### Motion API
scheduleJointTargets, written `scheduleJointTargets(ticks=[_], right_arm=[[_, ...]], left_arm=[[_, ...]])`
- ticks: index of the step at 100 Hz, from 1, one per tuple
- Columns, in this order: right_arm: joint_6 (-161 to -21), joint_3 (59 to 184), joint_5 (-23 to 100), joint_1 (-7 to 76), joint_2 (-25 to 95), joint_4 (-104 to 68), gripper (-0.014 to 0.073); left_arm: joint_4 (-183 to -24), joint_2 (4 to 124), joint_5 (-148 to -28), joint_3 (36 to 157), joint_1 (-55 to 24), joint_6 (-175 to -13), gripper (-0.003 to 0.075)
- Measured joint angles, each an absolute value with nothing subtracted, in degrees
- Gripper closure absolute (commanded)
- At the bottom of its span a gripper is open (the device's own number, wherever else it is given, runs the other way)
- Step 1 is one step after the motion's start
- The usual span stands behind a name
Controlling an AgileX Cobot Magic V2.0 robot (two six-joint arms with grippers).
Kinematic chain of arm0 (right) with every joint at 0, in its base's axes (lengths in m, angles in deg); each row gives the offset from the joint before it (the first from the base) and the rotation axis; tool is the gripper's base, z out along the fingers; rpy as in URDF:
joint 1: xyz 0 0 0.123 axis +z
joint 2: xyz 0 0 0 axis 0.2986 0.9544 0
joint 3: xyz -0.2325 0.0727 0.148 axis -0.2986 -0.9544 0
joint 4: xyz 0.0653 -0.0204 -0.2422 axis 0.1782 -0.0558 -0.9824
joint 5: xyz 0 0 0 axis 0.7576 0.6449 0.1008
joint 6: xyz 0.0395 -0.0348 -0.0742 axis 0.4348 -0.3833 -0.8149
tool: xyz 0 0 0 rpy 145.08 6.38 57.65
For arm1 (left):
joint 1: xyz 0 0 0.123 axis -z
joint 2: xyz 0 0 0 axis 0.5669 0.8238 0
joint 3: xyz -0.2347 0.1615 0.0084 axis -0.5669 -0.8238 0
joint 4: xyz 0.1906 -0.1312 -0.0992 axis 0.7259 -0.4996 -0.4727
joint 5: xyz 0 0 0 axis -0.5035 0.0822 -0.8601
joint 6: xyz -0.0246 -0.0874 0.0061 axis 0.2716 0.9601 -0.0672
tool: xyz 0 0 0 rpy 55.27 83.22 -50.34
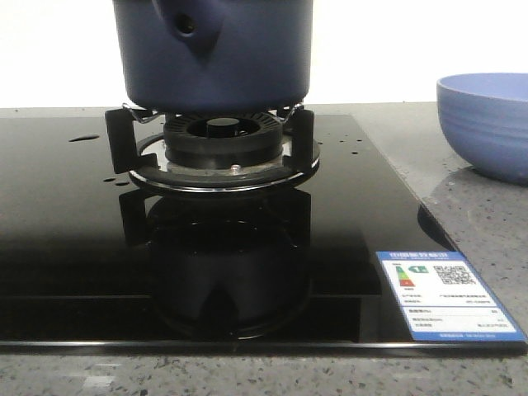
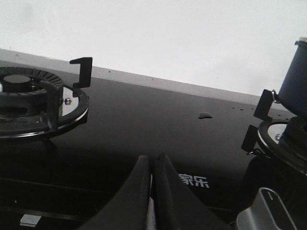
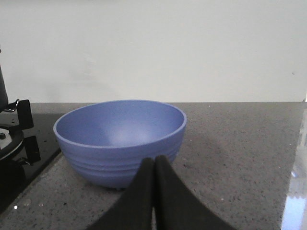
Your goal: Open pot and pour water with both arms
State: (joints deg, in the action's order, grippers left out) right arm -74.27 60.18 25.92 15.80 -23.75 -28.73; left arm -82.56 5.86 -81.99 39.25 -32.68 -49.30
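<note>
The dark navy pot (image 1: 213,54) stands on the burner (image 1: 221,139) of the black glass hob; its handle socket with a round hole (image 1: 191,26) faces the camera. Its top is cut off by the frame. The pot's edge also shows in the left wrist view (image 2: 295,84). Small water drops (image 1: 83,138) lie on the hob glass; one shows in the left wrist view (image 2: 205,115). My left gripper (image 2: 152,160) is shut and empty, low over the hob between the two burners. My right gripper (image 3: 154,160) is shut and empty, just in front of the periwinkle bowl (image 3: 120,139).
The periwinkle bowl (image 1: 487,124) stands on the grey speckled counter (image 1: 478,206) right of the hob. A second burner with pot supports (image 2: 29,96) is to the left. A silver knob (image 2: 264,213) sits near the left gripper. An energy label (image 1: 445,293) is on the hob's front right corner.
</note>
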Motion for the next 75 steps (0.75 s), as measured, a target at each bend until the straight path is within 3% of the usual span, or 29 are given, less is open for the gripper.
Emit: scheduleJointTargets(ticks=[25, 75], right_arm=[[-74.3, 60.2, 33.9, 15.2, -24.1, -28.9, 0.0660], [-74.1, 60.2, 34.8, 15.2, -24.1, -28.9, 0.0660]], left_arm=[[-82.6, 5.9, -82.1, 39.2, -32.7, -49.3, 0.0739], [-82.6, 5.9, -82.1, 39.2, -32.7, -49.3, 0.0739]])
